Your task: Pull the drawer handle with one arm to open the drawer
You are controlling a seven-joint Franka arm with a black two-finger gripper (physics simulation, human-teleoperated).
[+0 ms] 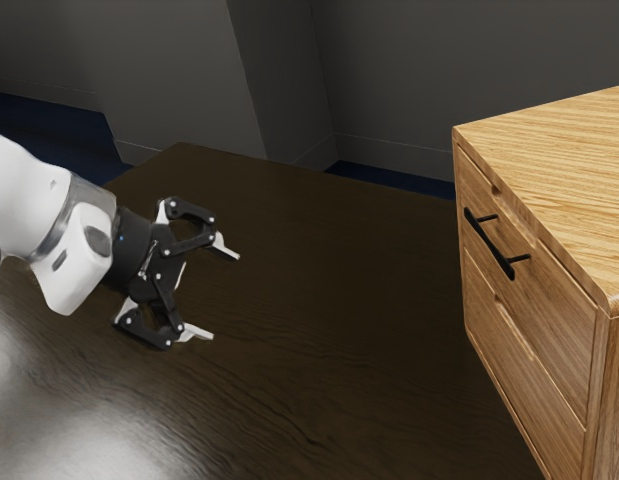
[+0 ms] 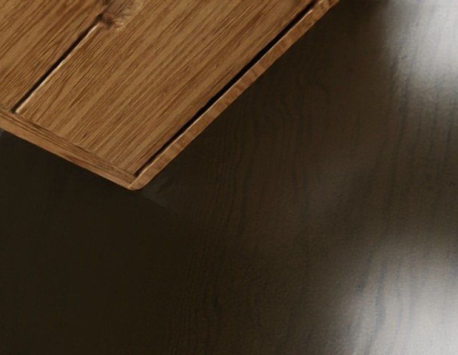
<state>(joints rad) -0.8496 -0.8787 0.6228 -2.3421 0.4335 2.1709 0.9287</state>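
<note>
A light oak cabinet [image 1: 569, 170] stands at the exterior view's right, its drawer fronts facing left. The upper drawer [image 1: 519, 290] carries a black bar handle [image 1: 492, 243] and sits flush with the cabinet face. My black gripper [image 1: 211, 292] hovers over the dark table far to the left of the handle, fingers spread wide and open with nothing between them, pointing toward the cabinet. In the wrist view the cabinet's lower front [image 2: 132, 81] shows well ahead of my hand.
The dark wooden table [image 1: 329, 330] stretches between my hand and the cabinet with nothing standing on it. Grey walls rise behind the table's far edge.
</note>
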